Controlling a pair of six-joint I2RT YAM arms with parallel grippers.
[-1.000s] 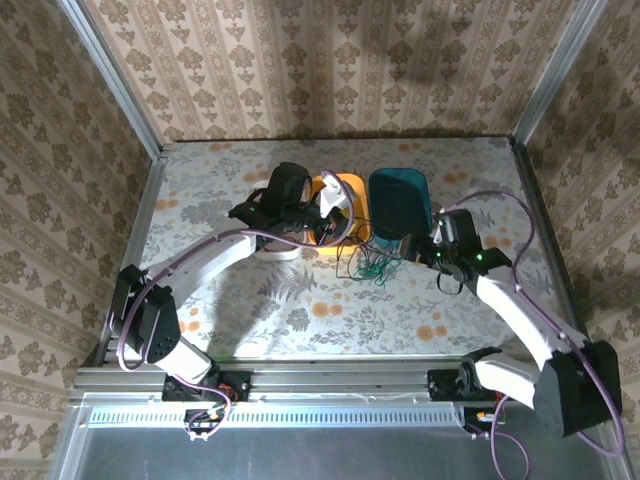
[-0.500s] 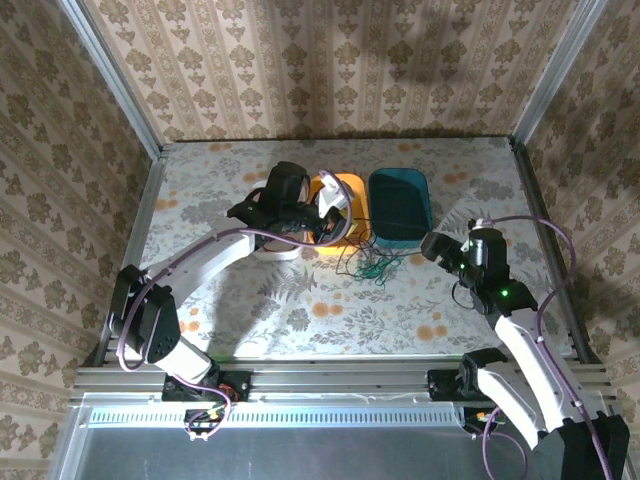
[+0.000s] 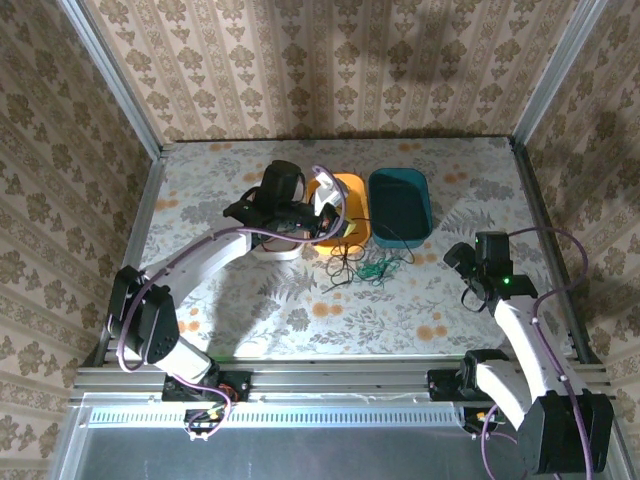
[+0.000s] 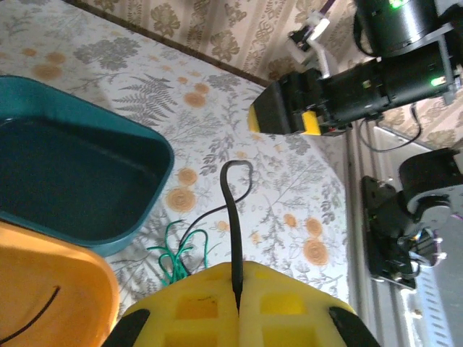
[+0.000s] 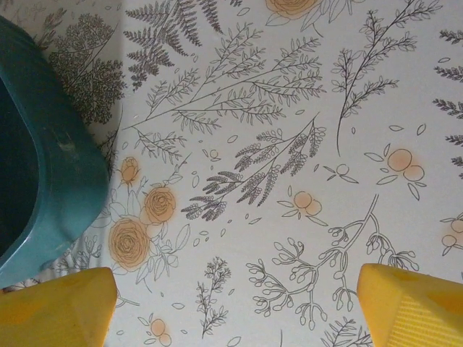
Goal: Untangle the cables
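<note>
The cables lie tangled on the table in front of the bins. A green cable (image 3: 375, 270) (image 4: 176, 253) is bunched there, with black loops (image 3: 345, 270) round it. My left gripper (image 3: 335, 228) (image 4: 239, 273) hovers by the orange bin and is shut on one black cable (image 4: 233, 217), which stands up between its yellow fingers (image 4: 289, 303) and curls over at the top. My right gripper (image 3: 454, 256) (image 5: 235, 311) is open over bare tablecloth, right of the cables and clear of them, with nothing between its fingers (image 5: 58, 307).
An orange bin (image 3: 352, 190) (image 4: 51, 289) and a teal bin (image 3: 400, 178) (image 4: 137, 144) (image 5: 51, 166) stand side by side behind the cables. A white bin (image 3: 285, 250) sits under the left arm. Metal rails edge the table.
My right arm has drawn back from the teal bin and the tangle, toward the right and near side. The left gripper has barely moved; the cables have shifted slightly left.
</note>
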